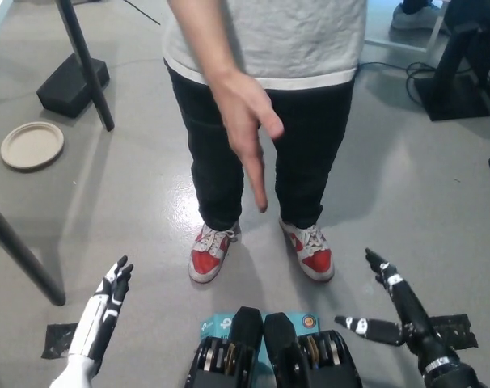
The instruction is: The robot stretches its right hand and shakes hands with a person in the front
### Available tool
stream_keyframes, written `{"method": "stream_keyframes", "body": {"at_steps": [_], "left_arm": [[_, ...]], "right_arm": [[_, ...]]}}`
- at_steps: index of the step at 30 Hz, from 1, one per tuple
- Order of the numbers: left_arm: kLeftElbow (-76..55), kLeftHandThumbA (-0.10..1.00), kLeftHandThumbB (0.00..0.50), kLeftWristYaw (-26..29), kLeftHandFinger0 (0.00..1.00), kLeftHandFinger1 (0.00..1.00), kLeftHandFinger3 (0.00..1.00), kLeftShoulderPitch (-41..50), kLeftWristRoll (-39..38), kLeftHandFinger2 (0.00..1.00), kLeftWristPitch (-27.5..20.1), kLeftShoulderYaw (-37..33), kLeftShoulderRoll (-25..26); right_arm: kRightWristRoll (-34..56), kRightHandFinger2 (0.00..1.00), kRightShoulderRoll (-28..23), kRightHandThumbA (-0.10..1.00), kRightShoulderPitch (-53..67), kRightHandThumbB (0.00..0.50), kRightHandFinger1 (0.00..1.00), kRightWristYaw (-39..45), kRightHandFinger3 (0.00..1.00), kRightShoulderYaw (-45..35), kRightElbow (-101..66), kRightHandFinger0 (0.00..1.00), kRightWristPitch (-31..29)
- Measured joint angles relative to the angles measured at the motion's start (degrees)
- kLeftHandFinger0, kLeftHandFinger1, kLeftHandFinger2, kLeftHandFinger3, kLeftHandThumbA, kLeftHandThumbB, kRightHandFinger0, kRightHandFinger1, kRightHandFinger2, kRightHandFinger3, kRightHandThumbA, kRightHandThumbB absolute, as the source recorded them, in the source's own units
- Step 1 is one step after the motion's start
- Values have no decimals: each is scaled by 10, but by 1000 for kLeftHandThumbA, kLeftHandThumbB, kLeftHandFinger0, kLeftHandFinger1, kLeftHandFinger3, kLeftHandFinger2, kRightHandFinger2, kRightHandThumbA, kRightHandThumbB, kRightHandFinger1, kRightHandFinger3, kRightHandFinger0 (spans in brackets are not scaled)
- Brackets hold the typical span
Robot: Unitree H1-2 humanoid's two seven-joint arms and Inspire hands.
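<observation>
**Head view: person's hand extended toward the robot, both robot hands low and empty**

Head view, looking steeply down at a grey floor (132,202). A person (269,97) stands directly in front of the robot, wearing a grey shirt with a white hem, black trousers, and red-and-white shoes (261,252) planted side by side on the floor. The person's hand (247,133) reaches forward and downward at the middle of the picture, palm side turned inward, fingers extended and held loosely together, thumb apart; it holds nothing and touches neither robot hand.

The black right robot hand (390,311) sits at the lower right, well below and to the right of the person's hand. Its fingers are spread apart, one pointing up toward the person and another pointing sideways toward the picture's middle; it grasps nothing. The white left robot hand (103,315) rests at the lower left, fingers straight and close together, pointing upward in the picture, also empty.

Background items: a round beige plate (32,145) lies on the floor at the left; a black stand base (71,82) with a slanted pole rises behind it; a patch of black tape (59,339) lies near the left robot hand.
</observation>
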Motion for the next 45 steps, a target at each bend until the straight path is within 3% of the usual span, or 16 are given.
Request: {"method": "stream_keyframes", "body": {"at_steps": [3,7,9,13,18,24,27,33,36,43,45], "left_arm": [[0,1000,84,0,1000,1000,1000,-2,-3,1000,-4,1,-1],[2,1000,79,0,1000,1000,1000,-7,-4,1000,-10,2,-1],[2,1000,63,0,1000,1000,1000,-9,-6,1000,-11,2,-1],[4,1000,58,0,1000,1000,1000,-9,-7,1000,-11,2,-1],[7,1000,65,0,1000,1000,1000,-9,-8,1000,-11,2,-1],[8,1000,50,0,1000,1000,1000,-11,-7,1000,-13,3,-1],[8,1000,57,0,1000,1000,1000,-15,-7,1000,-15,3,-2],[7,1000,56,0,1000,1000,1000,-16,-8,1000,-22,5,-2],[7,1000,67,0,1000,1000,1000,-16,-8,1000,-26,5,-2],[7,1000,56,0,1000,1000,1000,-17,-9,1000,-27,6,-2],[7,1000,68,0,1000,1000,1000,-18,-9,1000,-27,6,-2]], "right_arm": [[11,1000,7,1000,1,188,1000,-1,1000,-18,-22,1000,-1],[28,1000,20,1000,2,230,1000,-2,1000,-40,-105,1000,-1],[34,1000,22,1000,2,296,1000,-2,1000,-43,-157,1000,1],[34,1000,21,1000,2,358,1000,-1,1000,-44,-246,1000,14],[32,1000,20,1000,2,345,1000,2,1000,-41,-351,1000,45],[21,1000,22,1000,-21,391,1000,8,1000,-21,-468,1000,106],[5,1000,24,1000,-55,373,1000,16,1000,0,-503,1000,147],[-21,1000,29,1000,-125,341,1000,29,1000,33,-490,1000,215],[-35,1000,30,1000,-165,362,1000,33,1000,45,-450,1000,243],[-56,1000,36,1000,-250,368,1000,37,1000,59,-296,1000,269],[-59,1000,39,1000,-275,351,1000,36,1000,58,-245,1000,272]]}}
